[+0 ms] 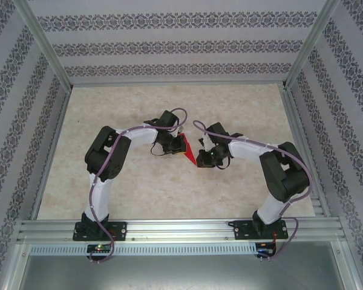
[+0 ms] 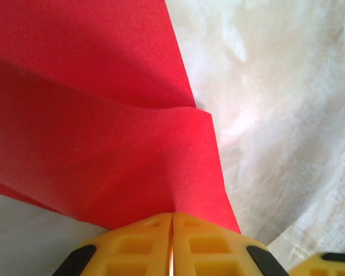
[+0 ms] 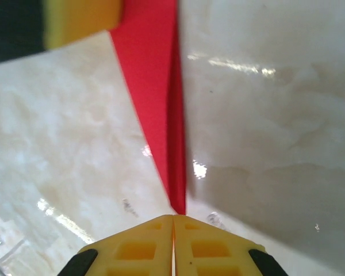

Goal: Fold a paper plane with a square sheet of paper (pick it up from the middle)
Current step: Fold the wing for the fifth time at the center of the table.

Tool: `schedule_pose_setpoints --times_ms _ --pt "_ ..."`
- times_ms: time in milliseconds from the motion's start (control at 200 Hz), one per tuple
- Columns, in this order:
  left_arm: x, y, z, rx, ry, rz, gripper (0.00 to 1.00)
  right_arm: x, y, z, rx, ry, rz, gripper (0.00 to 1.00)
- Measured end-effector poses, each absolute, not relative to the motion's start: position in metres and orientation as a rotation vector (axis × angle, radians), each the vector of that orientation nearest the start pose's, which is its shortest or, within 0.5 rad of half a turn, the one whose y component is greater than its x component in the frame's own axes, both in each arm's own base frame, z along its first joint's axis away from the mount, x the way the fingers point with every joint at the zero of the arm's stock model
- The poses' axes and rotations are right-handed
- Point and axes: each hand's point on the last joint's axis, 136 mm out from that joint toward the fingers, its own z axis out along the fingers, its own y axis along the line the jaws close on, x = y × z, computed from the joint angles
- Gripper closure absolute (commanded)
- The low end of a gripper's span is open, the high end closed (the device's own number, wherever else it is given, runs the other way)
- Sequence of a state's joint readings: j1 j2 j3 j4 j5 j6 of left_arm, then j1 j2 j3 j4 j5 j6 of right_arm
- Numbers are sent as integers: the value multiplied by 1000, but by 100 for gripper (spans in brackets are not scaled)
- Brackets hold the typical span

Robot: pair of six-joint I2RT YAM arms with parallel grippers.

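The left gripper [image 2: 171, 221] and the right gripper [image 3: 173, 221] each have their jaws pinched tight on opposite ends of the folded red paper [image 1: 183, 145], which stretches between them at the middle of the pale table [image 1: 169, 193].

From above, the jaws hide much of the small red paper [image 1: 184, 145]. Seen from the left wrist, it runs off the top and left edges.
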State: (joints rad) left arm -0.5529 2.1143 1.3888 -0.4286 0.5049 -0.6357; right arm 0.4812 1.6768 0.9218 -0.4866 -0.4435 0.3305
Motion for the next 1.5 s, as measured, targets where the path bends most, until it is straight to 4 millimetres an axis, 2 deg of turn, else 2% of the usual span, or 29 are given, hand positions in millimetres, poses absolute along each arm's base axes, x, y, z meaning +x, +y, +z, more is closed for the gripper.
schedule_pose_setpoints --times_ms 115,205,285,390,565,704,1109,1334,1499 --pt "357 -318 16 39 2927 -972 89 278 234 54 -355 2831 816 90" --pt "357 -318 16 39 2927 -972 89 286 246 61 -378 2798 831 91" --pt "357 -318 16 39 2927 -972 89 293 255 60 -389 2788 838 91" --pt "356 -318 16 39 2927 -972 89 299 260 48 -387 2808 833 91" --pt "356 -318 16 39 2927 -972 89 295 258 27 -378 2869 813 91" --pt "357 -318 16 39 2927 -972 89 292 255 19 -376 2900 801 91" --pt "357 -318 16 35 2932 -960 89 292 243 11 -371 2905 798 92" --pt "357 -318 16 37 2934 -948 90 291 242 12 -377 2869 837 92" --pt "357 -318 16 36 2937 -946 90 285 232 16 -352 2877 828 92"
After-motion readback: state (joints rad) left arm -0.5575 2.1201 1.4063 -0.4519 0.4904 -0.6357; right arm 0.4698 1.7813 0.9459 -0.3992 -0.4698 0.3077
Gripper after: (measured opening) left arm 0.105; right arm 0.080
